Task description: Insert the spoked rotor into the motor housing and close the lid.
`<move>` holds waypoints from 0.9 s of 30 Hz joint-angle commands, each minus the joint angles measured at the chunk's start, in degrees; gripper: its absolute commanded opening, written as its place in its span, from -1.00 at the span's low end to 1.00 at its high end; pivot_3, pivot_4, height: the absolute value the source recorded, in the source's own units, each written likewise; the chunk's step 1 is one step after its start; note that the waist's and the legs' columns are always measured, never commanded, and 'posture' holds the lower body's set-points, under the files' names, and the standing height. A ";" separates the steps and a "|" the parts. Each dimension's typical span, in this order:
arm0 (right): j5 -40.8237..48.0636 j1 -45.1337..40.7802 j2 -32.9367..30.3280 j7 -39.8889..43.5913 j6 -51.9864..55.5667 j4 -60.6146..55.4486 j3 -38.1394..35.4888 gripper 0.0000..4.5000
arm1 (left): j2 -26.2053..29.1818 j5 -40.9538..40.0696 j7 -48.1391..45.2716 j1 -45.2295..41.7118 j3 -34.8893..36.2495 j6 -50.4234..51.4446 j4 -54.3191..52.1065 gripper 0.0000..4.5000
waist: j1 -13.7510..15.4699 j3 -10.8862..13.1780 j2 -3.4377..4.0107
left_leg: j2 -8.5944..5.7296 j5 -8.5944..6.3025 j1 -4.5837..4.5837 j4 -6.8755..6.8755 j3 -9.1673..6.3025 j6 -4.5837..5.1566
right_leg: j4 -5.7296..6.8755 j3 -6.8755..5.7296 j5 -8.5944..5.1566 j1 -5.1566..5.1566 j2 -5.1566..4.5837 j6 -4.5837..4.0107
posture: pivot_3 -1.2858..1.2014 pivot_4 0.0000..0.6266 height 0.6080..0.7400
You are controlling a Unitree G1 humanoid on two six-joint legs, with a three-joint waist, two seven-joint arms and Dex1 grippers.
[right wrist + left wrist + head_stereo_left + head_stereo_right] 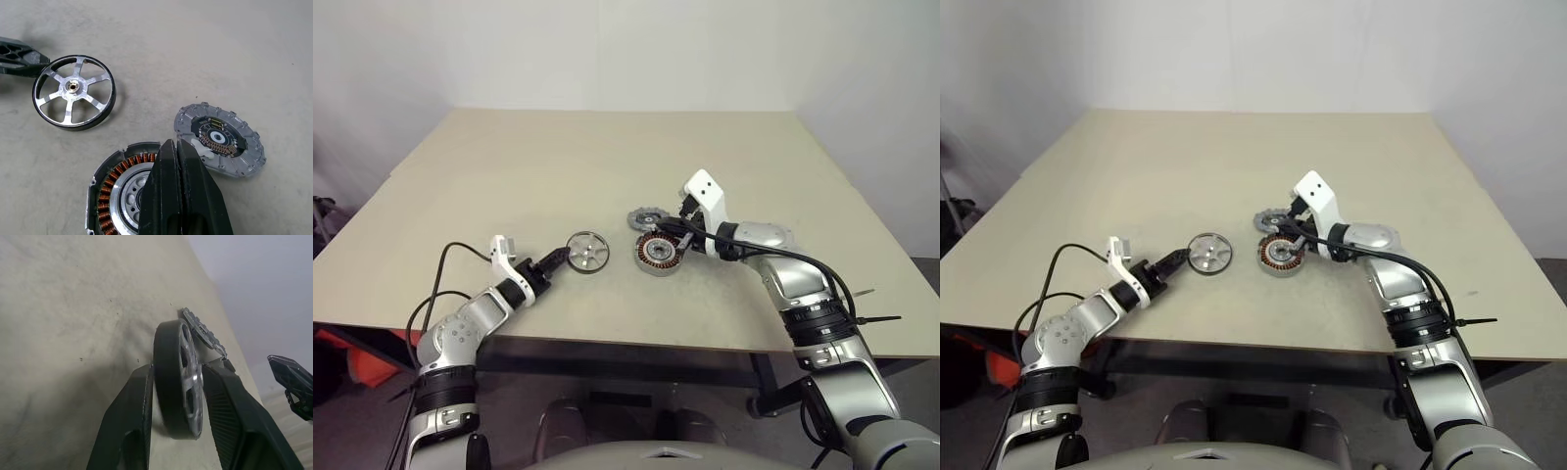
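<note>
From the head view I see the spoked rotor [586, 254] held above the counter [607, 166], left of the motor housing [658, 254]. My left wrist view has the left end effector [178, 396] gripping the rotor's rim. My right wrist view has the right end effector [177, 147] closed, empty, over the housing, with the lid [221, 139] just beside.

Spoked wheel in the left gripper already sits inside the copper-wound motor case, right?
No. The spoked wheel is in the left gripper, but apart from the motor case, not inside it; the right wrist view shows this.
</note>
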 commanded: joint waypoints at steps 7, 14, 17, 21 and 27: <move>0.22 -1.40 -0.21 -0.96 -0.45 -1.95 -0.73 -0.99 | -0.16 1.01 -1.43 -1.78 -0.52 -1.37 1.18 -0.25 | 0.00 0.00 0.00 | 0.00 0.00 0.00 0.00 0.00 0.00 | 0.00 0.00 0.00 0.00 0.00 0.00 | 0.03 -1.00 1.00; 0.15 -1.72 0.04 -1.12 -0.52 -1.70 -0.41 -0.99 | -2.60 0.81 -1.68 -3.41 -1.19 -1.05 3.03 -0.25 | 0.05 0.00 0.00 | -0.01 0.00 -0.01 0.01 0.00 0.00 | -0.01 0.00 0.00 0.00 -0.01 0.00 | 0.03 -1.00 1.00; 0.10 -1.69 0.14 -1.14 -0.58 -1.75 -0.30 -1.00 | -3.32 0.69 -1.73 -3.75 -1.29 -0.94 3.54 -0.67 | 0.06 -0.01 0.00 | 0.00 0.00 -0.03 0.00 0.00 0.00 | 0.00 0.00 0.00 0.00 0.00 0.00 | 0.03 -1.00 1.00; 0.12 -1.59 0.07 -1.21 -0.58 -1.85 -0.40 -1.00 | -3.50 0.19 -2.01 -3.82 -1.16 -0.37 3.77 -0.81 | 0.03 -0.03 0.02 | -0.01 0.00 -0.02 0.00 0.00 0.00 | 0.00 0.00 0.00 0.08 0.00 0.00 | 0.03 -1.00 1.00; -0.39 -2.27 -0.08 -3.06 -0.35 -0.63 -1.42 -1.00 | -3.65 -1.73 -1.53 -4.61 0.59 0.51 4.44 -0.81 | 0.04 -0.03 0.02 | -0.01 0.00 -0.02 0.01 0.00 0.00 | 0.00 0.00 0.00 0.09 0.00 0.00 | 0.03 -1.00 1.00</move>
